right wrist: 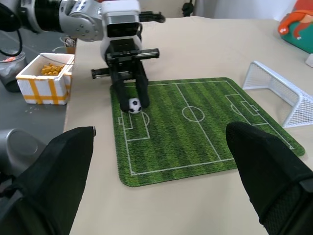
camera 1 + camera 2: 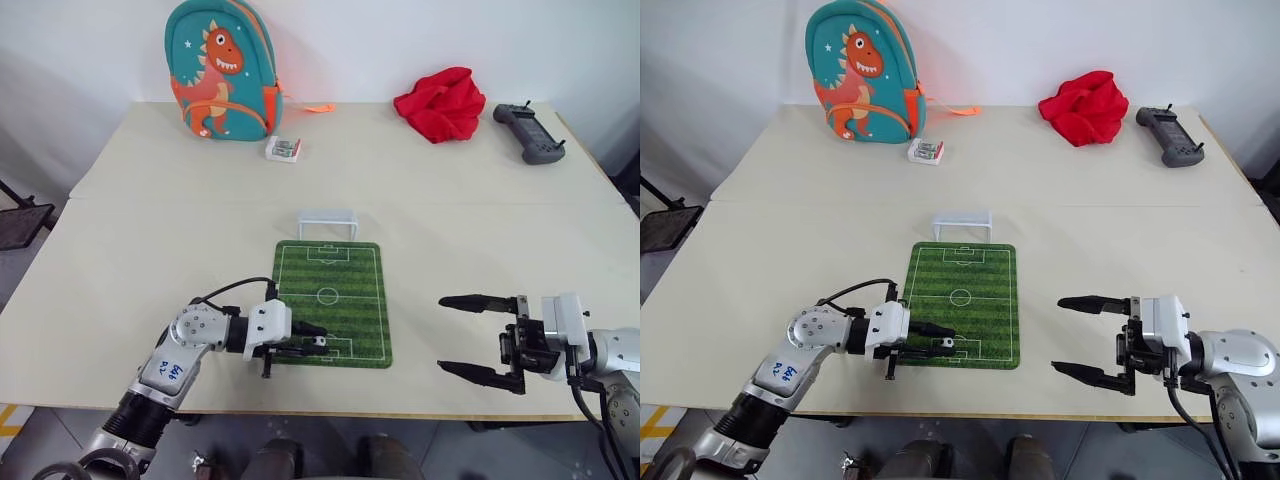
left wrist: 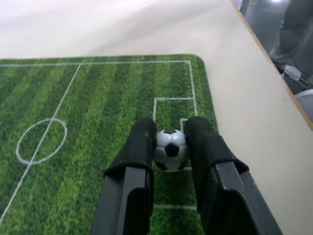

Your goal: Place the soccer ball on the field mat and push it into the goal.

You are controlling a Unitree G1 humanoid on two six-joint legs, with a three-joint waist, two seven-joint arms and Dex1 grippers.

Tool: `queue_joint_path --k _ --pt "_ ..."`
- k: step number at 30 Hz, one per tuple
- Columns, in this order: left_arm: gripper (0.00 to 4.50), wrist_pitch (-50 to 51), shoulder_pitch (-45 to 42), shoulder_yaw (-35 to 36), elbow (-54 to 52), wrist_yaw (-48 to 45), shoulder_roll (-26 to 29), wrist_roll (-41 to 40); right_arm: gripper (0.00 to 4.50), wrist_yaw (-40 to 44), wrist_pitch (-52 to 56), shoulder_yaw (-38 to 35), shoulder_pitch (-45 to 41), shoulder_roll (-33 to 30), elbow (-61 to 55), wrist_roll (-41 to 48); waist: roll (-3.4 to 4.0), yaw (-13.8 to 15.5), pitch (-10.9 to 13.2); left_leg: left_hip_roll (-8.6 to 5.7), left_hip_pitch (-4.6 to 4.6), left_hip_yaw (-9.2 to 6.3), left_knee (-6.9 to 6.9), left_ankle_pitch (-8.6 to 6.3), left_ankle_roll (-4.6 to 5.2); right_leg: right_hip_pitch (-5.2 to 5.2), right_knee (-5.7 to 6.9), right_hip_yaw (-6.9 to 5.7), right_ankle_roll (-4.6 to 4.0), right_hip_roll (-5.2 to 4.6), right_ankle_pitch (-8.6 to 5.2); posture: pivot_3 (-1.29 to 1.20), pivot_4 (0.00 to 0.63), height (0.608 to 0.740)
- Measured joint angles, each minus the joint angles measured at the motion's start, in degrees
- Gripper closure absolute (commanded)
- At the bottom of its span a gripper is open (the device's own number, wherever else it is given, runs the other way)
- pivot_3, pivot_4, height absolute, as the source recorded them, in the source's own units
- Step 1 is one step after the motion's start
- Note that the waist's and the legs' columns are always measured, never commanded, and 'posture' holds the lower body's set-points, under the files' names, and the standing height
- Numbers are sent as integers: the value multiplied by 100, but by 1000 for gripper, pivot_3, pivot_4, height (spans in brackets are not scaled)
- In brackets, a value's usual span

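Left gripper (image 3: 169, 147) pinches soccer ball (image 3: 170, 150) over field mat (image 2: 345, 275); right gripper (image 2: 478, 335) open, empty. Release low, so it stays lined up with goal (image 2: 328, 222)

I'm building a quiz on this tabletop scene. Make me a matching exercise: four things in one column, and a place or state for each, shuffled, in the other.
Things:
1. small black-and-white soccer ball
2. white miniature goal frame
3. crumpled red cloth
4. right gripper

Places or states:
A. far side of the table, beside the black controller
B. jaws wide open, holding nothing
C. at the far end of the green striped field mat
D. clamped in the left gripper over the mat's near end

Pairs: 1-D, 2-C, 3-A, 4-B
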Motion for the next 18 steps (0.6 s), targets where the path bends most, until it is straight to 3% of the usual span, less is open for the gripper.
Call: queue_joint_path --k 13,14,18 --pt "3711 -119 4 -129 68 71 -135 117 0 132 -174 -78 161 101 125 2 -1 6 0 -1 0 0 2 0 0 1 0 1 1 0 0 0 150 740" --pt "2981 -122 3 -129 87 73 -149 118 0 155 -191 -105 163 110 148 2 -1 5 0 -1 0 1 3 0 0 1 0 1 1 0 0 0 150 740" --pt "1852 -141 3 -138 219 144 -208 178 0 208 -258 -159 165 142 272 0 -2 4 1 -1 0 0 3 0 1 1 1 0 1 1 0 0 150 740"
